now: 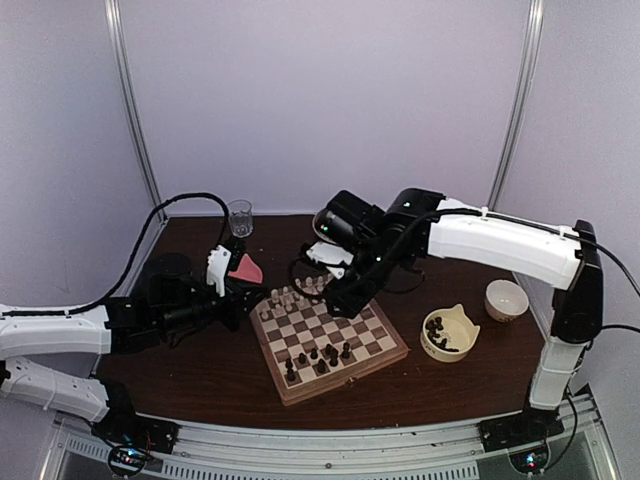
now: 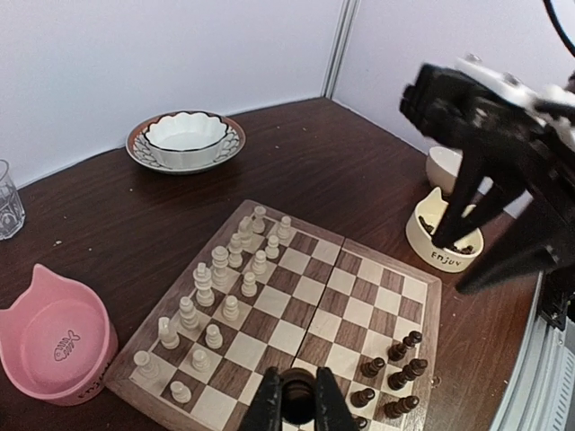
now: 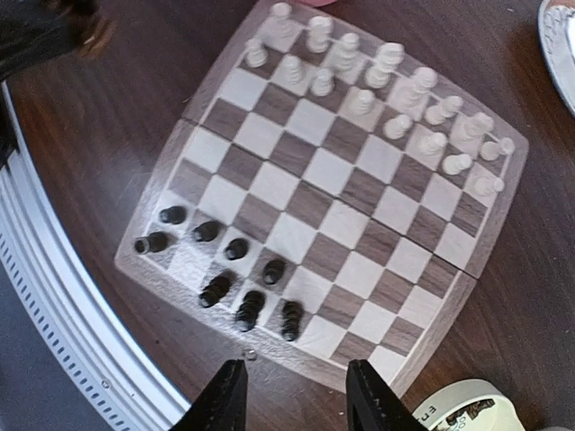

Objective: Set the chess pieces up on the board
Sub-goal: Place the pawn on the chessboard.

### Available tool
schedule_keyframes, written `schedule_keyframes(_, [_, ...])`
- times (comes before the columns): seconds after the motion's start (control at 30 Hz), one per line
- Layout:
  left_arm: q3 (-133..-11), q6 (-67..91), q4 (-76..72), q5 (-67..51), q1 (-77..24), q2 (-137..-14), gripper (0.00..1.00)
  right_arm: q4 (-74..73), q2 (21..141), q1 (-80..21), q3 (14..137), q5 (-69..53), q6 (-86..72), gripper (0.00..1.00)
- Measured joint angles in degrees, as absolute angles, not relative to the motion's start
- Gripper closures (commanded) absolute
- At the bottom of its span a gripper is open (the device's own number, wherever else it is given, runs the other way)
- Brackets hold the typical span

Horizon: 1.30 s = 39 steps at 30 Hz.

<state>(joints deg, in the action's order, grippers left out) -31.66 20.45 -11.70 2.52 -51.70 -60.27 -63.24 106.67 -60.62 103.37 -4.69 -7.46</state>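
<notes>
L arm lies low, stretched in from left; L tool (image 2: 297, 404) pinched together at left edge of board (image 3: 310, 202). Square checked wood, plain border: 16 cream turned chessmen (image 3: 362, 101) on far rows, abt 8 dark chess pieces (image 3: 236, 249) on near rows. R arm arches over from right; R tool (image 3: 301, 395) apart, empty, above right edge.

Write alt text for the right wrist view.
A wooden chessboard from above: cream chessmen in two rows along its far side, several dark chessmen clustered at the near-left corner. The open, empty fingers frame the bottom edge.
</notes>
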Motion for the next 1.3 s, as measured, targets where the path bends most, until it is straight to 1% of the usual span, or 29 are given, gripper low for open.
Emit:
schedule_keyframes(0.27, [-39.5, 16.8, -7.1, 2.2, -55.1, -68.8, 1.0, -39.2, 93.3, -50.5, 78.2, -4.3, -6.2, 0.59])
schedule_keyframes(0.43, [-44.2, 14.5, -5.0, 1.8, -57.1, -76.1, 1.0, -24.3, 85.3, -50.0, 64.9, -2.2, -7.3, 0.59])
schedule_keyframes(0.53, [-46.9, 13.8, -4.2, 0.2, -57.5, -81.3, 1.0, -18.2, 81.6, -50.1, 59.0, 1.0, -8.1, 0.59])
schedule_keyframes(0.87, [-58.5, 12.7, -0.6, -5.4, -57.7, -98.0, 1.0, -5.5, 72.2, -49.8, 48.2, 13.0, -11.2, 0.55])
schedule_keyframes(1.0, [-61.0, 12.7, 1.2, -7.1, -57.7, -100.7, 1.0, -3.1, 70.4, -49.7, 46.2, 14.9, -12.3, 0.55])
schedule_keyframes(1.3, [-63.8, 12.7, 3.4, -9.1, -57.7, -104.2, 1.0, -1.4, 70.3, -49.7, 45.9, 16.1, -13.3, 0.55])
